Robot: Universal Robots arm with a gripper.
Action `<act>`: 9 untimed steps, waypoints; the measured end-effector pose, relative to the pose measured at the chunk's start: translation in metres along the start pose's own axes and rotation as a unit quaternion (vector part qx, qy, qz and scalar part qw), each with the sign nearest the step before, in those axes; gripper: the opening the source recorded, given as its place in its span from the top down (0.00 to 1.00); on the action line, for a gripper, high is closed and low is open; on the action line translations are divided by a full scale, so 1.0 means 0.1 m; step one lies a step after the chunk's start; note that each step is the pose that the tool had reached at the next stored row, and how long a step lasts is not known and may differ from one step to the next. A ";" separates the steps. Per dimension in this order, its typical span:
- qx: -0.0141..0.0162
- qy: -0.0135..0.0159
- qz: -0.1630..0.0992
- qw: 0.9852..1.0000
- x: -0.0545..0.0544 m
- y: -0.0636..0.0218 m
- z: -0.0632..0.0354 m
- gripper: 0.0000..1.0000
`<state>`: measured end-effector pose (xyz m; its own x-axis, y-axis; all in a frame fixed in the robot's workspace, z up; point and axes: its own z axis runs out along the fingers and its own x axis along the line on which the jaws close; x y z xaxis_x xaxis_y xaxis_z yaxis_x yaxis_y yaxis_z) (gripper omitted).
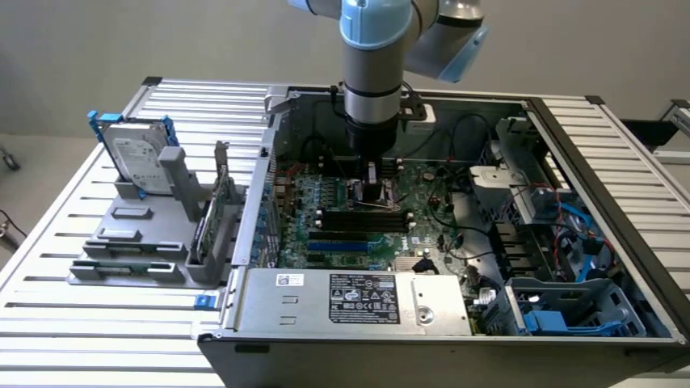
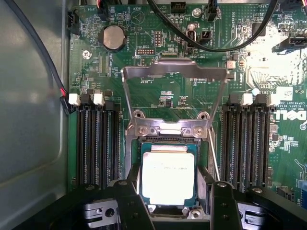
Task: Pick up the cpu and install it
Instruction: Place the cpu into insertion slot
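Seemingly most of the way through the job, the robot arm (image 1: 376,73) is reaching down into the open computer case (image 1: 431,364) and hovering its gripper (image 2: 173,203) low over the green circuit board (image 2: 158,48). The cpu (image 2: 168,175) is lying flat in the socket (image 2: 168,130), silver top up, between two banks of memory slots (image 2: 96,143). The fingers (image 2: 128,201) are standing apart, one on either side of it, with a gap showing on at least one side, so they are not clamping it. The metal hold-down frame (image 2: 175,71) is standing raised beyond the socket — the chip is appearing placed, but not yet locked in.
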<state>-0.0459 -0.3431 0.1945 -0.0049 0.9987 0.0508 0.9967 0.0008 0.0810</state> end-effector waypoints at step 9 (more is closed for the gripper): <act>0.000 -0.005 0.001 1.000 0.01 0.009 0.005 0.45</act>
<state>-0.0449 -0.3421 0.1941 -0.0014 0.9992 0.0404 0.9967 -0.0019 0.0816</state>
